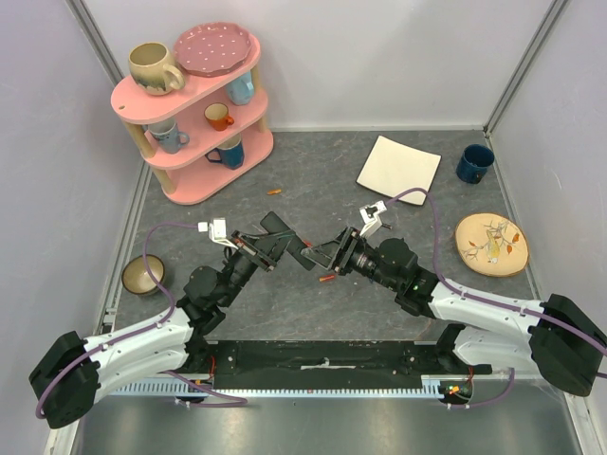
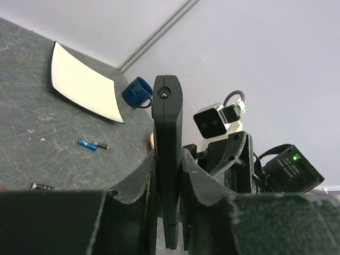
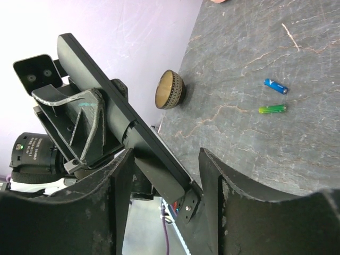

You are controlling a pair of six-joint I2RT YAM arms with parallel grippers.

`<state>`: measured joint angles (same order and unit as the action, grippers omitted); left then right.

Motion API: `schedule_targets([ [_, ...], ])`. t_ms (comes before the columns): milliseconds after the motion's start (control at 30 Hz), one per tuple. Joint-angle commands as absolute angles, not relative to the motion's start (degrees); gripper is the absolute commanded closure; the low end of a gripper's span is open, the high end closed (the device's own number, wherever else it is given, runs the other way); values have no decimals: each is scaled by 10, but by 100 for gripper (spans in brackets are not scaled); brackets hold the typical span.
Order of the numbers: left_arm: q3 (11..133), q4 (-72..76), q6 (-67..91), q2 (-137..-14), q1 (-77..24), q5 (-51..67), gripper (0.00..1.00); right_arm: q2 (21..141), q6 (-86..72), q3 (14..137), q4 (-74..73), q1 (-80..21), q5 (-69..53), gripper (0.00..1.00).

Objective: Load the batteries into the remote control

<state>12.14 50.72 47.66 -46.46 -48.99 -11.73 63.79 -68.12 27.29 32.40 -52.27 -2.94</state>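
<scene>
My left gripper [image 1: 269,248] [image 2: 168,159] is shut on the remote control [image 1: 296,245] [image 2: 168,122], a slim black bar held edge-on above the table's middle. My right gripper [image 1: 327,255] [image 3: 164,159] is open, its fingers either side of the remote control's [image 3: 122,119] far end, where a small black flap stands slightly off the body. Loose batteries lie on the table: an orange one [image 1: 328,279] below the grippers, another orange one [image 1: 276,191] farther back, a blue one [image 3: 275,86] and a green one [image 3: 272,109]. In the left wrist view there are a blue one [image 2: 87,145] and a dark one [image 2: 100,144].
A pink shelf [image 1: 194,104] with mugs and a plate stands back left. A white square plate [image 1: 398,163], a blue mug [image 1: 474,163] and a patterned round plate [image 1: 490,244] lie to the right. A small bowl [image 1: 143,275] sits at the left edge.
</scene>
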Motion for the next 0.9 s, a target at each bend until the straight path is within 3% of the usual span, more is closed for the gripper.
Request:
schedule_targets([
  [0,123,549,472,-462,-493,-118,98,629,-681,279,298,-520,-12,38],
  [400,109,538,483,-468,-493,-129,98,584,-646,331,203,-508,-22,10],
  [667,119,474,519,-457,-487,-129,98,530,-396,507,-116,-507,45,7],
  [867,136,467,612,-515,-417,14,98,600,-247,629,-322,-520,89,10],
])
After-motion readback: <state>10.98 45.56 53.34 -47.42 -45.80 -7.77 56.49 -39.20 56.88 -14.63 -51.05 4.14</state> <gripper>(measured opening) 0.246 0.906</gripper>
